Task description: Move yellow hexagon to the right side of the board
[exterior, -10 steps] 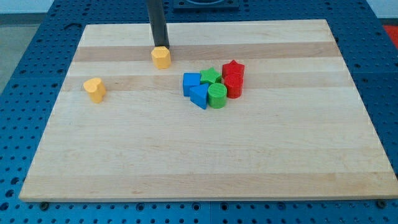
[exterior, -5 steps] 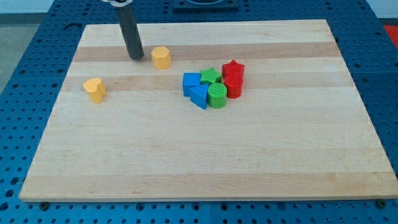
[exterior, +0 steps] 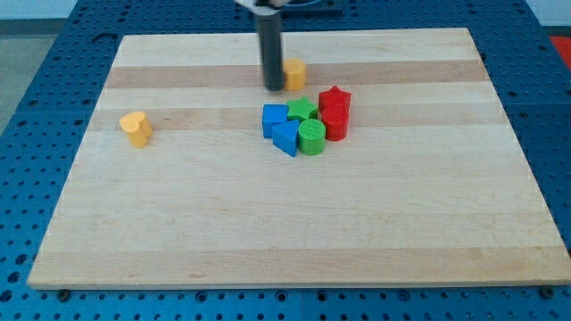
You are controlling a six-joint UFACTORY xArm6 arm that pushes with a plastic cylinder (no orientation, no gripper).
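Observation:
The yellow hexagon (exterior: 294, 73) lies near the board's top middle, just above the cluster of blocks. My tip (exterior: 273, 87) stands right against the hexagon's left side and partly hides it. The rod rises from there to the view's top edge. The wooden board (exterior: 294, 223) fills most of the view.
A cluster sits just below the hexagon: a blue cube (exterior: 274, 118), a blue triangle (exterior: 285, 138), a green star (exterior: 302, 111), a green cylinder (exterior: 311, 137), a red star (exterior: 335, 97) and a red cylinder (exterior: 335, 123). A yellow heart-like block (exterior: 136, 127) lies at the left.
My tip went from above the hexagon to its left side, then swept right, pushing the hexagon to the right by about two block widths and slightly up.

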